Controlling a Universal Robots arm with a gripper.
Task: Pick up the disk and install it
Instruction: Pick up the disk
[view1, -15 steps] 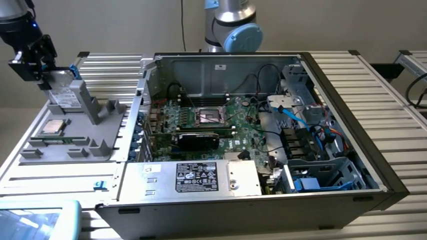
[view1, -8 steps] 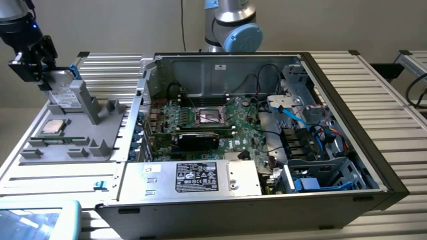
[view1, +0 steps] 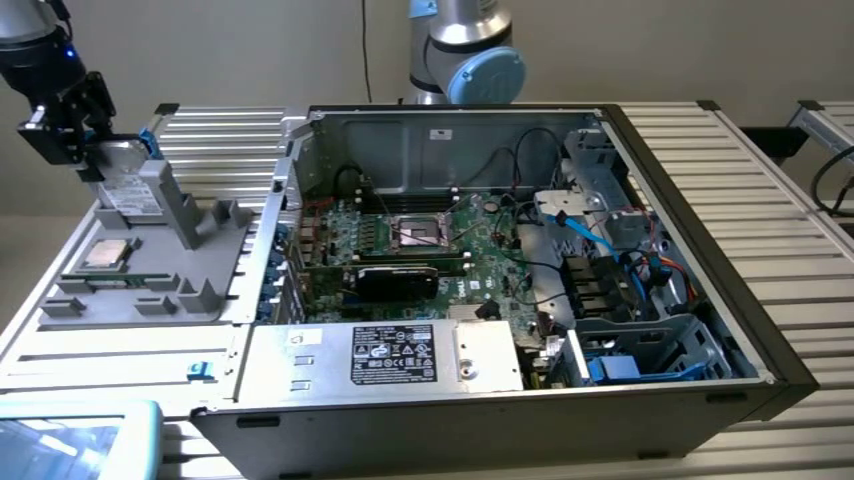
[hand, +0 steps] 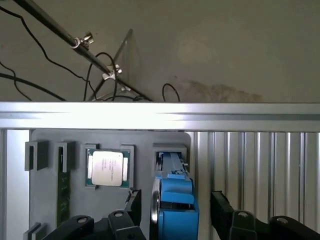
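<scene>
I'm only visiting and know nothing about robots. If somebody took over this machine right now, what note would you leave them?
Pincer: open, straddling the disk with one finger on each side, not closed on it.
Disk: standing on edge in its slot in the grey holder, which sits to the exterior view's left of the open computer case.
Done: the pincer is lined up around the disk.
Left: the disk is not yet gripped or lifted, and it is not yet installed in the case.
</scene>
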